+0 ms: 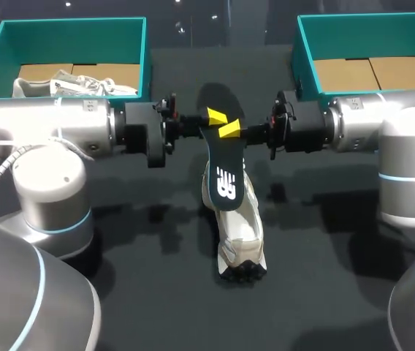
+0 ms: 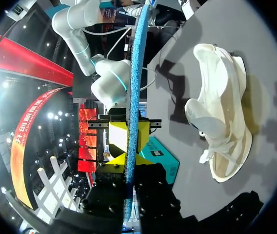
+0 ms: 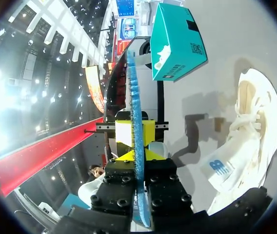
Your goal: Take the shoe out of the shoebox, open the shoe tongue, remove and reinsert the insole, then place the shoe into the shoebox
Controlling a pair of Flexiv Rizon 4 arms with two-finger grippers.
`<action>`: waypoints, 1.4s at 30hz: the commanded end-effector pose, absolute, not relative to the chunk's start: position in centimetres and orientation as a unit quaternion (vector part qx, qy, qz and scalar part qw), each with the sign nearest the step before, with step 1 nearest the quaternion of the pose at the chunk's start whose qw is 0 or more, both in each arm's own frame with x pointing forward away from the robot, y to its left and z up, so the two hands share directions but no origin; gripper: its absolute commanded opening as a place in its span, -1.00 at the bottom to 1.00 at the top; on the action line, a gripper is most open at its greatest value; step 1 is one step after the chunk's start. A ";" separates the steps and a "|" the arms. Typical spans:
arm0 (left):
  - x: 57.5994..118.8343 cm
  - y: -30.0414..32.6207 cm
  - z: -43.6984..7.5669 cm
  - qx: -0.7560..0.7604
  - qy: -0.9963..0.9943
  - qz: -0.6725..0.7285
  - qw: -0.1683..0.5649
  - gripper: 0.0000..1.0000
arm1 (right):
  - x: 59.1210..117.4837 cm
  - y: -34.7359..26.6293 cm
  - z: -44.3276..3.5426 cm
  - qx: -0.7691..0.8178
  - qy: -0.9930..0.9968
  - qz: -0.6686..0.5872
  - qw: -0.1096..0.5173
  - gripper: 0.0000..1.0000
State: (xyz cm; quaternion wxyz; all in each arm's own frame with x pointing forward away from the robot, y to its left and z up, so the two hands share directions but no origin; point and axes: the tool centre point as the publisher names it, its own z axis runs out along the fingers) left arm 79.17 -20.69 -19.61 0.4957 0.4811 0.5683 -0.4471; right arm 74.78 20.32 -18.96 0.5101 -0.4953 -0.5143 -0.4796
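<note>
Left gripper (image 1: 215, 117) and right gripper (image 1: 231, 130) meet head-on, each clamped on an opposite edge of the insole (image 1: 222, 164). The shoe (image 1: 242, 234) lies beneath them, its length roughly along the insole's.

From the left wrist, the insole runs edge-on between the fingers, with the shoe (image 2: 221, 112) off beside the gripper.

From the right wrist it looks the same, mirrored, so neither arm seems nearer.

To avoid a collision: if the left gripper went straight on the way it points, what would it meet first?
Past the insole pinched in its fingers, the left gripper would probably meet the right gripper, which faces it.
</note>
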 end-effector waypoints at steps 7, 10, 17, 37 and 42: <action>79.0 -21.1 -19.7 0.484 0.572 -0.443 0.492 -1.00 | 74.8 18.8 -19.0 -0.474 -0.520 -0.494 0.511 1.00; 78.7 -20.4 -19.6 0.484 0.575 -0.440 0.491 -1.00 | 74.8 17.1 -18.8 -0.448 -0.540 -0.501 0.507 1.00; 76.9 -18.7 -19.1 0.464 0.597 -0.477 0.447 -1.00 | 74.5 14.2 -18.9 -0.390 -0.653 -0.478 0.440 1.00; 73.3 -17.8 -17.5 0.416 0.626 -0.569 0.334 -1.00 | 73.0 10.0 -22.6 -0.297 -0.765 -0.496 0.283 1.00; 73.3 -17.8 -17.5 0.416 0.626 -0.569 0.334 -1.00 | 73.0 10.0 -22.6 -0.297 -0.765 -0.496 0.283 1.00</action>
